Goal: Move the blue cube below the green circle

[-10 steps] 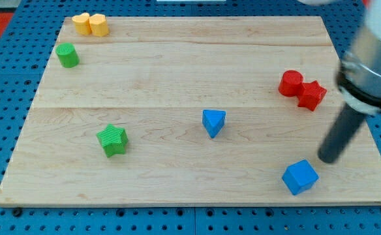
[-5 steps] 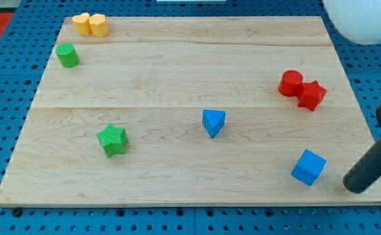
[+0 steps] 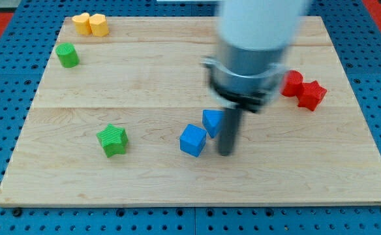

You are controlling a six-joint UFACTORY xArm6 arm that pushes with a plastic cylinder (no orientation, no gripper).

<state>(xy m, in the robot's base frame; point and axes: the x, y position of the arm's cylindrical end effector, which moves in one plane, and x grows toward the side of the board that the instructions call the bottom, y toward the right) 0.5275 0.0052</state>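
The blue cube (image 3: 192,140) lies on the wooden board (image 3: 177,72), a little below its middle. My tip (image 3: 225,153) is just to the view's right of the cube, with a small gap between them. A blue triangular block (image 3: 211,121) sits just above and right of the cube, partly behind the rod. The green circle (image 3: 67,55) stands near the board's upper left. The arm's body covers part of the board's upper middle.
A green star (image 3: 113,140) lies at lower left. Two yellow blocks (image 3: 90,24) sit at the top left corner. A red cylinder (image 3: 292,83) and a red star (image 3: 311,95) touch each other at the right.
The blue cube has slid from the board's lower right to just left of the blue triangle. The rod swung around the cube's right side and moved left with it.
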